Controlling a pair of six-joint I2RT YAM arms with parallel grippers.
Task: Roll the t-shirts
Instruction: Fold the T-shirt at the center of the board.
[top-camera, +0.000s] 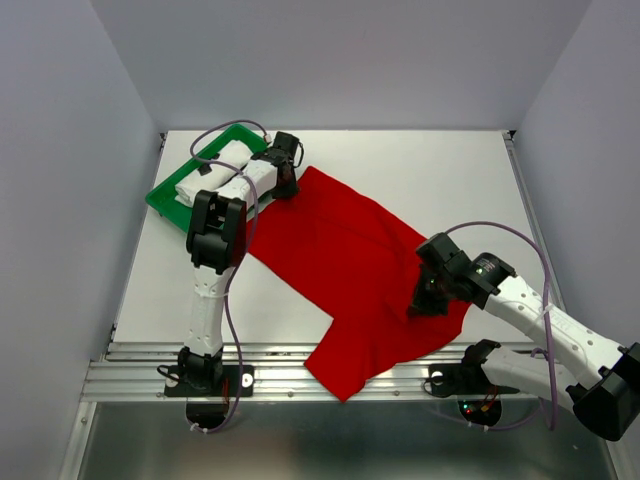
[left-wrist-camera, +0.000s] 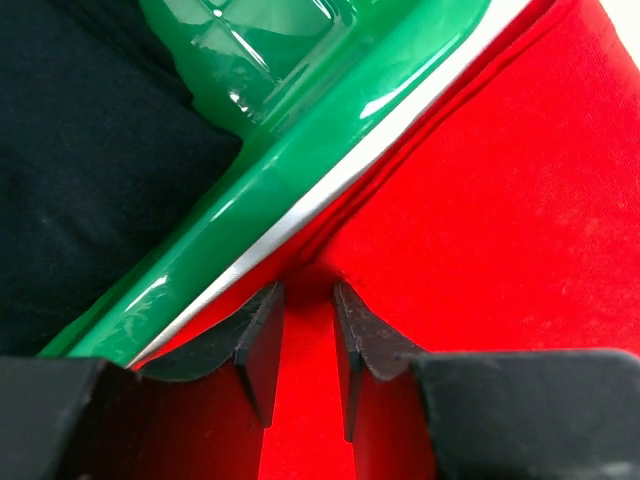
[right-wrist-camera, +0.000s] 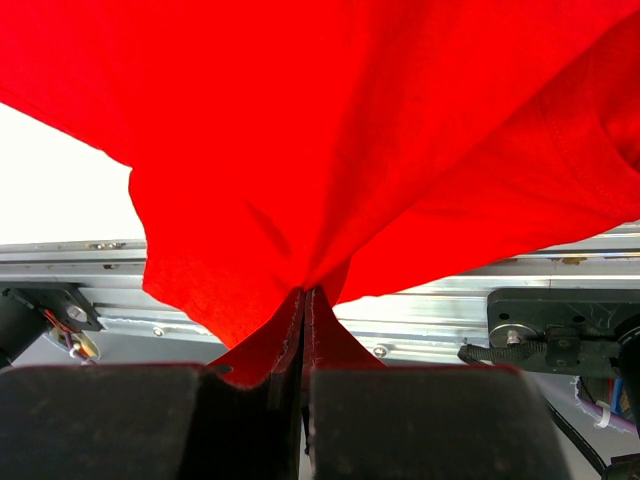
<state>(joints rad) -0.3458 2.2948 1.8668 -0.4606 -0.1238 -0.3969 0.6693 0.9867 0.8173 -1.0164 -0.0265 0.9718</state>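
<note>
I've got the spread t-shirt (top-camera: 350, 270) lying diagonally on the table (top-camera: 450, 180), far-left corner to near-right, with its near end hanging over the front rail (top-camera: 280, 372). Tray (top-camera: 160, 197) sits far left, just beside that far corner, with a bundled t-shirt (top-camera: 205, 178) and another t-shirt (left-wrist-camera: 90, 180) in it.

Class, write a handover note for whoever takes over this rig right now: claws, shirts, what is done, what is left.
Left claw: open, over the far corner of the red t-shirt, beside the green tray.
Right claw: shut on the shirt's near edge.
Done: white t-shirt lies rolled in the tray; black t-shirt seems to lie there too.
To do: red t-shirt is spread out, not yet rolled.
</note>
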